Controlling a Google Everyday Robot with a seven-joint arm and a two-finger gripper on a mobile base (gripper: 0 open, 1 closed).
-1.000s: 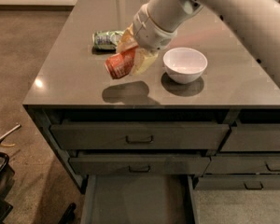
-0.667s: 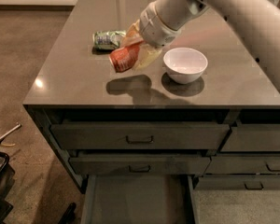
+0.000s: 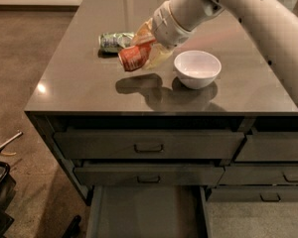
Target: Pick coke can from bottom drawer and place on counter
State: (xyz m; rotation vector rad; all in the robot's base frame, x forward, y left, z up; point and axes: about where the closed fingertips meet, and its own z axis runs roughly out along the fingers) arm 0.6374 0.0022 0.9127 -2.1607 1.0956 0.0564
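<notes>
Risks first. The small red-orange metal coke can (image 3: 132,59) is gripped tilted, nearly on its side, with one silvery end pointing down and left. If it is let go at this angle it will probably land on its edge and roll across the glossy grey-brown bench (image 3: 79,90), possibly off the near edge. Its shadow sits apart from it on the bench, so I judge it is in the air and not yet resting. A release from here would be a drop.

The crushed green-and-white can (image 3: 114,41) lies just beside it on the far left, and the round white ceramic bowl (image 3: 197,69) is near on the right. A sideways swing or a rolling can could knock either one. The arm's wrist also passes close above the bowl.

The two-finger end effector (image 3: 148,48) is opening around the coke can, its pale yellowish fingers (image 3: 158,56) wrapping the body. The label faces the camera and I see no dents.

The wide dark grey bottom drawer (image 3: 146,214) is pulled open below with a bare floor. The can is out of it, over the left-middle of the bench.
</notes>
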